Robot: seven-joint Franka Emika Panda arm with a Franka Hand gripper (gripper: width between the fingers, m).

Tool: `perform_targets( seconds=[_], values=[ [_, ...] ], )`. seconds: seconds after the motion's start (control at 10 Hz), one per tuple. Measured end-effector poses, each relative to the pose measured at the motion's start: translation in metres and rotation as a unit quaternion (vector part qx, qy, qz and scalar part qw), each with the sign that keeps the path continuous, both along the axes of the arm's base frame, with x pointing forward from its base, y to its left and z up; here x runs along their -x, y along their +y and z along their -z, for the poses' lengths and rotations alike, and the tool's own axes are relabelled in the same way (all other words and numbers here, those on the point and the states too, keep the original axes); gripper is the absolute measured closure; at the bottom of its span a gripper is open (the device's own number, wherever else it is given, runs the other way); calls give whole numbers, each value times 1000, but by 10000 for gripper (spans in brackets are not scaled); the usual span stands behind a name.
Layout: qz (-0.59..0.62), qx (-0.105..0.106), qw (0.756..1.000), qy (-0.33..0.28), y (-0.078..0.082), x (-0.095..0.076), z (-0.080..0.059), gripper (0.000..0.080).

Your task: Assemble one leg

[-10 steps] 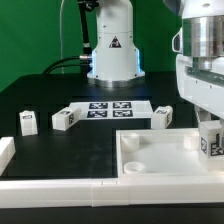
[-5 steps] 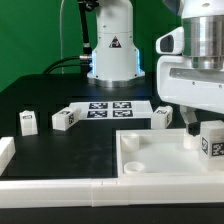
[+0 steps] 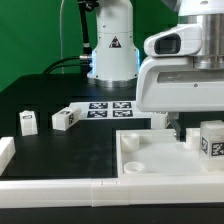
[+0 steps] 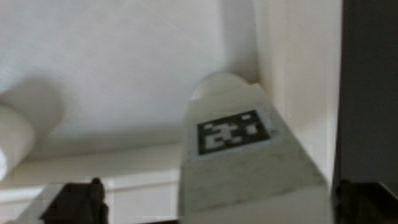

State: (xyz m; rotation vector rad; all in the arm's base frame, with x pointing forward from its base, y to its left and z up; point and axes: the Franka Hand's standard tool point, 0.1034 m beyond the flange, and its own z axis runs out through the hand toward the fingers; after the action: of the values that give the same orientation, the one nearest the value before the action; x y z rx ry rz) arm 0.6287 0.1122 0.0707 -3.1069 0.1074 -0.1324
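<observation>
Exterior view: the arm's large white wrist housing fills the upper right of the frame, low over the white square tray-like part (image 3: 165,160), which lies at the near right of the black table (image 3: 60,150). The gripper (image 3: 178,128) shows only as a dark finger stub below the housing, in front of the tray's far rim; its spread cannot be read from this view.

The leg (image 3: 212,139), a small white block with a black-and-white tag on its facing side, stands upright at the tray's far corner on the exterior view's right, between the gripper's open fingers.

Wrist view: the leg (image 4: 246,160) rises in the centre with its tag (image 4: 233,131) facing the camera, set against the tray's inner wall. Two dark fingertips (image 4: 75,201) appear at the lower corners of the picture, wide apart, with the leg between their lines but untouched by either. The jaws stand well open and grip nothing.

Elsewhere on the table: two further tagged white blocks (image 3: 27,122) (image 3: 64,119) sit well apart from the tray toward the exterior view's left. The marker board (image 3: 110,107) lies flat in front of the robot base (image 3: 112,55). A white rail (image 3: 60,186) runs along the near edge.
</observation>
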Motion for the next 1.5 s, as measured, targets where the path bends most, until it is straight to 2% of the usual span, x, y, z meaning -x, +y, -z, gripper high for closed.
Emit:
perform_targets(
  seconds=[0.2, 0.4, 0.6, 1.0, 1.1, 1.2, 1.3, 1.4, 1.5],
  values=[
    [-94, 18, 995, 6, -3, -1, -2, 150],
    [-88, 18, 996, 7, -4, -1, -1, 162],
    [-88, 19, 996, 7, -4, -1, -1, 512],
    [-61, 17, 998, 7, -5, -1, -1, 509],
    [-33, 15, 999, 8, -5, -1, -1, 509],
    [51, 4, 999, 4, -5, -1, -2, 509],
    [196, -15, 980, -9, -7, 2, -1, 509],
    [230, -18, 973, -10, -7, 4, 0, 509],
    [317, -31, 948, -6, -5, 4, 0, 509]
  ],
)
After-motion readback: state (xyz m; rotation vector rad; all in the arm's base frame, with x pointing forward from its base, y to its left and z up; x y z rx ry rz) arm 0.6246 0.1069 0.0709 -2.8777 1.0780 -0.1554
